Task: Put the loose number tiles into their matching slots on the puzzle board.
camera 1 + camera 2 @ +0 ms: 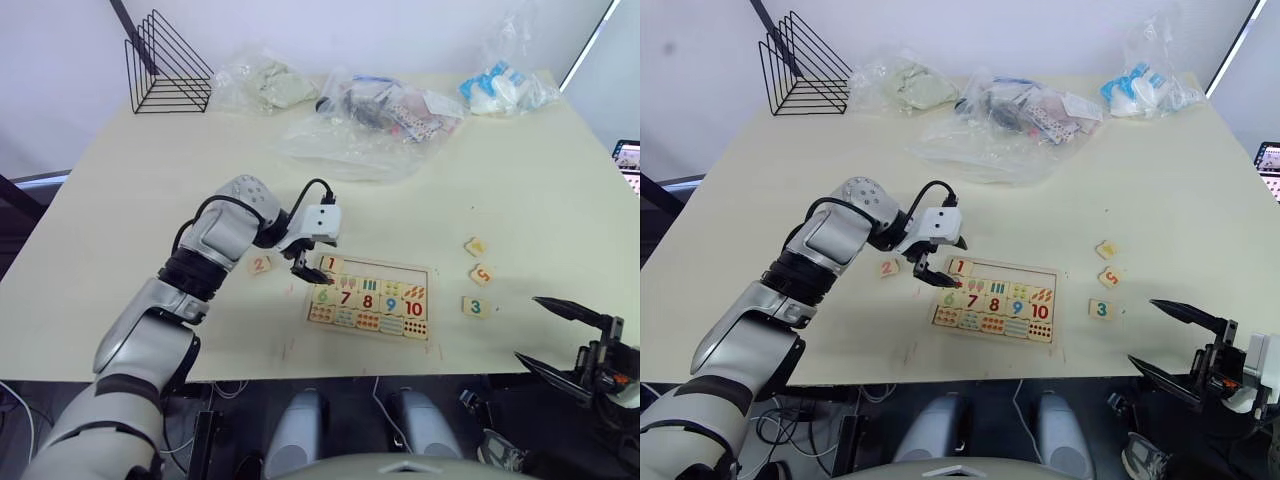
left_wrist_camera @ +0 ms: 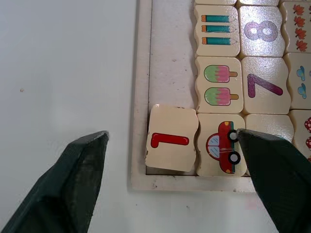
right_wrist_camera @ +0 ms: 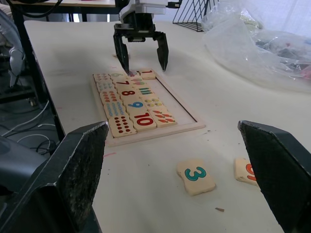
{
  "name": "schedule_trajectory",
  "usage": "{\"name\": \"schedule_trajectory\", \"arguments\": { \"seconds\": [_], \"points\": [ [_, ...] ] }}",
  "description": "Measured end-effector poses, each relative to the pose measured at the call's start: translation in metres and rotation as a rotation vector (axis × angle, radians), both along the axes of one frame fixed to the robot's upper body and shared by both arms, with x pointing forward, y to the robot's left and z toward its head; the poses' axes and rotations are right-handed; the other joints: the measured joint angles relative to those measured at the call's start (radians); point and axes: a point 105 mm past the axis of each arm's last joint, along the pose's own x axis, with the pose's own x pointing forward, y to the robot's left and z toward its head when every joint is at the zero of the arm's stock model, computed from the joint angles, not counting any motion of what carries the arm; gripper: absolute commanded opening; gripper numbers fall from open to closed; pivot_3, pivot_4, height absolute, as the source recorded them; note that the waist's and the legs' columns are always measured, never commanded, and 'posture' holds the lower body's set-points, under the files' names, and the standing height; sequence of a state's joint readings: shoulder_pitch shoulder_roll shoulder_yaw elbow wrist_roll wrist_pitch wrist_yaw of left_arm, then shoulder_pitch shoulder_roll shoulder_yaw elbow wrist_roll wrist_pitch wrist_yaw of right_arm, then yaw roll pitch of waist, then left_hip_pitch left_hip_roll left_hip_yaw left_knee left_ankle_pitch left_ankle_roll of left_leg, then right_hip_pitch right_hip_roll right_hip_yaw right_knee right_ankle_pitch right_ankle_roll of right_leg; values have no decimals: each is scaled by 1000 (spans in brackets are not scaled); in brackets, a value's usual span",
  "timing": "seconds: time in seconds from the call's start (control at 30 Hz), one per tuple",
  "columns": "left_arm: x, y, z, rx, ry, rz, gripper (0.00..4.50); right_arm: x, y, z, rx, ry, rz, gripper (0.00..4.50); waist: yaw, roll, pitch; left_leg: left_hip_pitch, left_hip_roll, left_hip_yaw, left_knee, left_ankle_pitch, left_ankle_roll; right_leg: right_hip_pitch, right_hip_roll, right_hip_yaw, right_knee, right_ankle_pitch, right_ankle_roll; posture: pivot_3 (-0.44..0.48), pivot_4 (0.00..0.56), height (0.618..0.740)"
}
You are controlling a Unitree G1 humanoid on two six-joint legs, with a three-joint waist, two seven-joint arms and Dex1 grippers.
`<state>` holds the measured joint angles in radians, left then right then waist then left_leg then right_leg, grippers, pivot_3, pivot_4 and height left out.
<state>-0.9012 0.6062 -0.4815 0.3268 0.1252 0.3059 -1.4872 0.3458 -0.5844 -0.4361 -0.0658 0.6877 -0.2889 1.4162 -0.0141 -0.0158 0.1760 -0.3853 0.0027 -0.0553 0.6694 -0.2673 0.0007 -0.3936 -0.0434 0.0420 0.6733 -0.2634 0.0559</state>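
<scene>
The puzzle board lies near the table's front edge, with its far row of slots bare apart from one corner. The red 1 tile lies in that left corner slot, slightly askew. My left gripper hovers open just over it, a finger on each side and nothing held. The 2 tile rests on the table left of the board. To the board's right lie the green 3 tile, the 5 tile and one more tile. My right gripper is open, off the table's front right corner.
Clear plastic bags of items lie across the table's far side. A black wire rack stands at the far left corner. Bare tabletop surrounds the board and the loose tiles.
</scene>
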Motion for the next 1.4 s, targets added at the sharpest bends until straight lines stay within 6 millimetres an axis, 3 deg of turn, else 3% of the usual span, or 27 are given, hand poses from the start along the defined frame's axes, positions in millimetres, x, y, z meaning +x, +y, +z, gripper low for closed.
{"name": "schedule_trajectory", "arguments": {
  "seconds": [0.3,0.5,0.6,0.63,0.8,1.4],
  "points": [
    [11,-2,26,-69,-24,29,4323,0,1,1,-3,-5,-3,4500,0,0,0,0,0,0,0,0,0,0,0,0,0,0,0,0,150,740],
    [19,-2,21,-140,10,76,4323,1,1,2,-4,-7,-9,4500,0,0,0,0,0,0,0,0,0,0,0,0,0,0,0,0,150,740],
    [24,0,21,-160,-5,86,3060,1,1,2,-6,-6,-14,4500,0,0,0,0,0,0,0,0,0,0,0,0,0,0,0,0,150,740],
    [25,1,20,-166,-9,88,2420,0,2,3,-8,-8,-12,4500,0,0,0,0,0,0,0,0,0,0,0,0,0,0,0,0,150,740],
    [28,-3,15,-199,-16,69,31,1,3,5,-9,-15,-13,4500,1,0,0,0,0,0,0,0,0,0,0,0,0,0,0,0,150,740],
    [26,-3,-2,-187,-56,-59,31,3,10,12,-11,-20,-23,4500,0,0,0,0,0,0,0,0,0,0,0,-1,0,0,0,0,150,740]
  ]
}}
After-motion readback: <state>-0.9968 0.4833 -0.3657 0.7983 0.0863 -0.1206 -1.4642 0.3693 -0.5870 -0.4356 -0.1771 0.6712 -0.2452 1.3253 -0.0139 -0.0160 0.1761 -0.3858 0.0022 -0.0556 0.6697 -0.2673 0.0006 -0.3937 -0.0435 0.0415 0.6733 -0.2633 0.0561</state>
